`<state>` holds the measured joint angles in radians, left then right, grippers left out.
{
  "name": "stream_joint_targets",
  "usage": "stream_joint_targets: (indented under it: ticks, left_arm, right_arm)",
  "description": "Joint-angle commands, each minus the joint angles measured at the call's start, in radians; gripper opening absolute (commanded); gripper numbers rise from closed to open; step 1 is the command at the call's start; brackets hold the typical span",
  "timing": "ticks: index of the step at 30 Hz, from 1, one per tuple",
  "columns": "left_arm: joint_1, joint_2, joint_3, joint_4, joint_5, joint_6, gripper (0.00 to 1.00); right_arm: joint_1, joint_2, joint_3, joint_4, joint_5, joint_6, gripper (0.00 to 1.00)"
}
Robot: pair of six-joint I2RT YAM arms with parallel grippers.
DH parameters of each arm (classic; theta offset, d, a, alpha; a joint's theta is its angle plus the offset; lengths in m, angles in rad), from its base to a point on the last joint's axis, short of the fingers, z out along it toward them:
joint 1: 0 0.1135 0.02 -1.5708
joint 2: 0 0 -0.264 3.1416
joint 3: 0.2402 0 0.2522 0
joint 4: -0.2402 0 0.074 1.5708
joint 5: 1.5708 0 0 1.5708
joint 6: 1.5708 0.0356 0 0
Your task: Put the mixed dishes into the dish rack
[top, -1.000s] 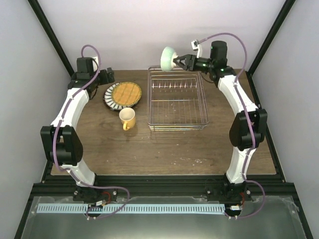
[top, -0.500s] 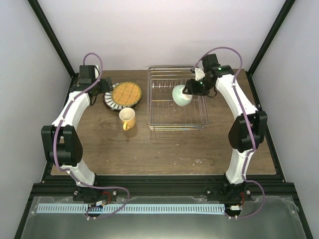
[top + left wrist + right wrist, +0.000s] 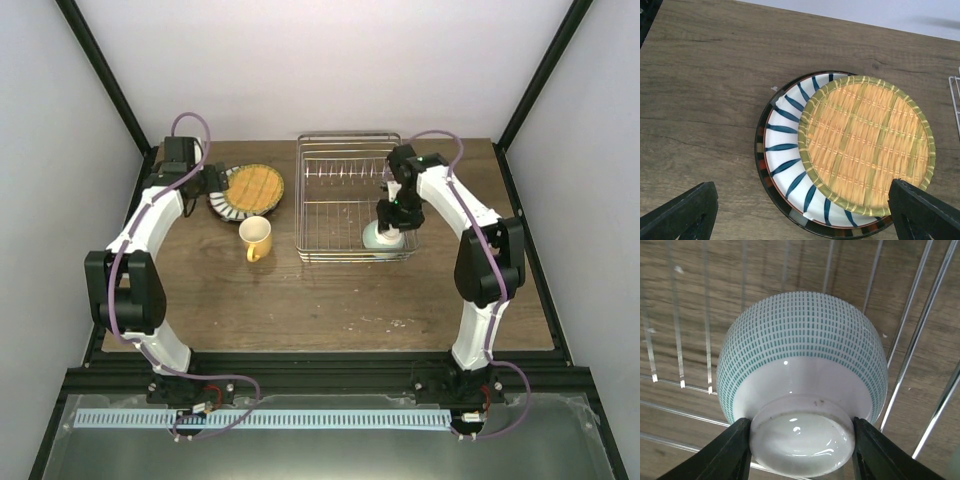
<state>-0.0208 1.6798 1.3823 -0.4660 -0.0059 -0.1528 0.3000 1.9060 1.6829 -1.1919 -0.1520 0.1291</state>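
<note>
Bowl (image 3: 802, 365) inverted, foot up, in rack (image 3: 335, 210) | right jaws clamp foot | left jaws spread, empty

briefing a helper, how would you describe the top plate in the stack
On the wooden table, left of the silver wire dish rack, sits a stack of plates. The top one is the small yellow-orange plate, woven-looking with a green rim, smaller than the dark-striped white plate under it.
</note>
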Motion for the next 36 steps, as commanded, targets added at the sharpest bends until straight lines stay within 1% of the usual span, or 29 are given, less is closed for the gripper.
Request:
stream_joint_targets:
  ticks: [1,8,12,13,17,23,25,29,31,34,36]
  left_arm:
    - [-0.016,-0.033,-0.006,0.007,-0.032,0.014,0.95]
    - [-0.022,-0.027,0.007,0.004,-0.044,0.023,0.95]
    - [-0.022,-0.018,0.015,0.000,-0.046,0.027,0.95]
    - [-0.022,-0.015,0.016,0.000,-0.048,0.027,0.95]
    - [-0.022,-0.009,0.022,0.000,-0.047,0.028,0.95]
    - [-0.022,-0.012,0.016,0.000,-0.052,0.034,0.95]
    - [-0.022,-0.015,0.011,0.001,-0.055,0.035,0.95]
    - [-0.022,-0.021,0.008,0.000,-0.061,0.037,0.95]
    - [-0.022,-0.024,0.007,-0.001,-0.062,0.036,0.95]
    - [-0.022,-0.035,0.004,-0.012,-0.059,0.032,0.95]
    - [-0.022,-0.045,-0.001,-0.026,-0.066,0.027,0.95]
  right_arm:
    - [0.007,-0.032,-0.048,0.063,0.048,0.014,0.01]
    - [0.008,-0.002,-0.065,0.077,0.091,0.008,0.01]
    - [0.010,0.011,-0.057,0.085,0.063,0.001,0.01]
    - [0.012,0.015,-0.052,0.083,0.055,-0.002,0.04]
    - [0.019,0.039,-0.013,0.065,0.030,-0.015,0.31]
    - [0.031,0.045,0.030,0.048,0.027,-0.022,0.54]
    - [0.032,0.044,0.042,0.040,0.026,-0.024,0.56]
    - [0.034,0.032,0.063,0.018,0.035,-0.028,0.69]
    - [0.035,0.026,0.080,0.003,0.051,-0.028,0.71]
    - [0.036,0.002,0.135,-0.025,0.073,-0.019,0.71]
    - [0.037,-0.030,0.181,-0.014,0.085,-0.013,0.75]
